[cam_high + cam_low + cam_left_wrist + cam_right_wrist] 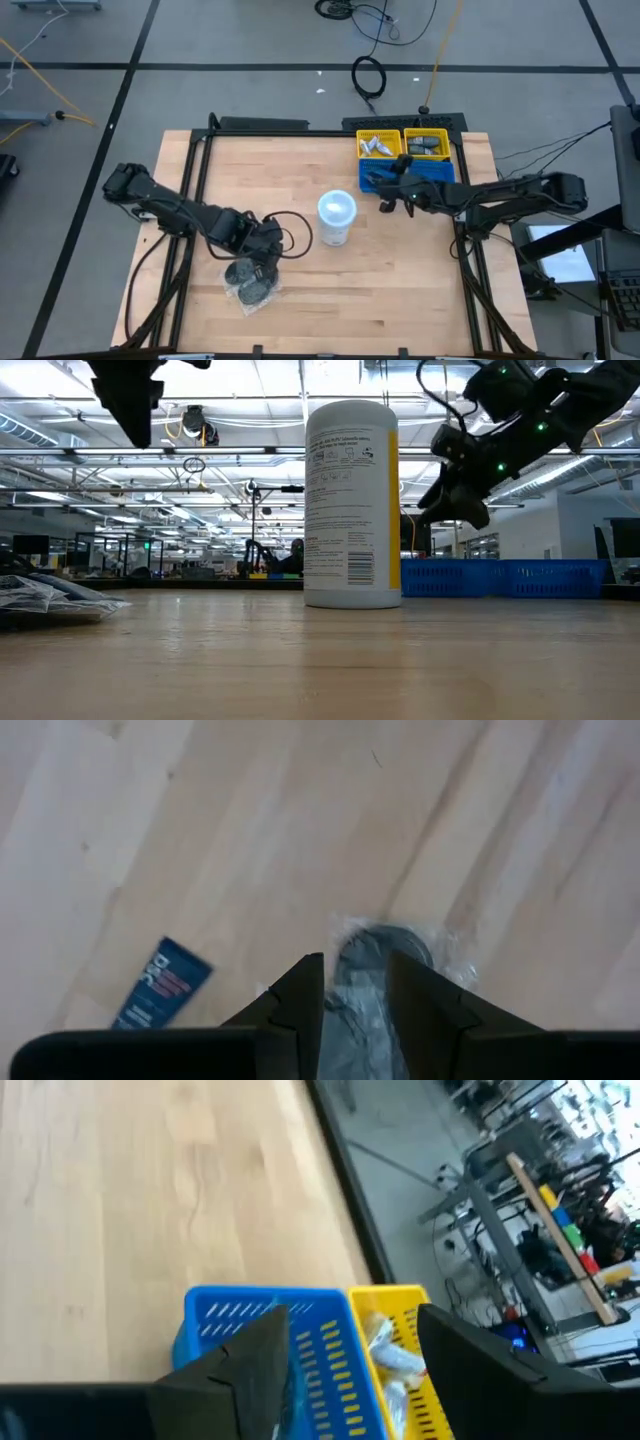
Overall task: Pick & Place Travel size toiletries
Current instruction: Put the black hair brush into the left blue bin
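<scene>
- High view: left pincer well above the pile of clear-wrapped discs at the near left of the worktop, white tub standing mid-worktop.
- Left wrist view: fingers part-closed above one wrapped disc; not gripped yet. Blue-labelled sachet lying just beside.
- Right pincer hovering at the blue bin, jaws spread wide, nothing between them; yellow bins behind, toiletries inside.
- Step in hand, judged: right side's drop done, left side on a pick.
- Next: open the left fingers, lower to the disc, close firmly on it.
</scene>
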Motion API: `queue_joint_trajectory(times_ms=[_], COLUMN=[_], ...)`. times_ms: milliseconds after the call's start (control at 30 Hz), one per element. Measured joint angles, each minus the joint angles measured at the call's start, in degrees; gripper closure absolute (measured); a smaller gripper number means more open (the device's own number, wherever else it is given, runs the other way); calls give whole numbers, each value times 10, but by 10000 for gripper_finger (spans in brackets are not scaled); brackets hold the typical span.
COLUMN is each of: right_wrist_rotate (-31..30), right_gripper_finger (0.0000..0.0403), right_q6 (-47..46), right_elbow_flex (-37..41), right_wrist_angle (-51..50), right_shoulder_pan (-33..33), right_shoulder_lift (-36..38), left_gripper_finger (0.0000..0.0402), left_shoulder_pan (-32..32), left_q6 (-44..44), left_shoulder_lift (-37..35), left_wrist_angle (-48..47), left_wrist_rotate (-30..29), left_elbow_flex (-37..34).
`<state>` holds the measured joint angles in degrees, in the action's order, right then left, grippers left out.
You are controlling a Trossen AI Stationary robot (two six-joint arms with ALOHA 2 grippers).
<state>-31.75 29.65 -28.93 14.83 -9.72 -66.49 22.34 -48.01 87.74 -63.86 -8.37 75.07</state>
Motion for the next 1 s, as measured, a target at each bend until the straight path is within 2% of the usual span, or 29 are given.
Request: queue_joint_trajectory(times_ms=[300,533,800,1000], right_wrist_rotate=[-2,0,2,2], right_gripper_finger=[178,185,182,185], right_q6=[-9,-49,-50,-49], right_elbow_flex=[0,0,0,0], right_wrist_angle=[4,3,8,8], right_shoulder_pan=[22,23,24,23], right_shoulder_lift=[51,59,59,59], left_gripper_finger=[292,258,207,200], left_shoulder_pan=[75,144,188,206], left_q6=[-128,-221,-246,-258], left_shoulder_lift=[0,49,131,182], left_wrist_angle=[-25,-29,-57,-88], left_wrist_rotate=[29,39,112,137], left_elbow_flex=[0,0,0,0])
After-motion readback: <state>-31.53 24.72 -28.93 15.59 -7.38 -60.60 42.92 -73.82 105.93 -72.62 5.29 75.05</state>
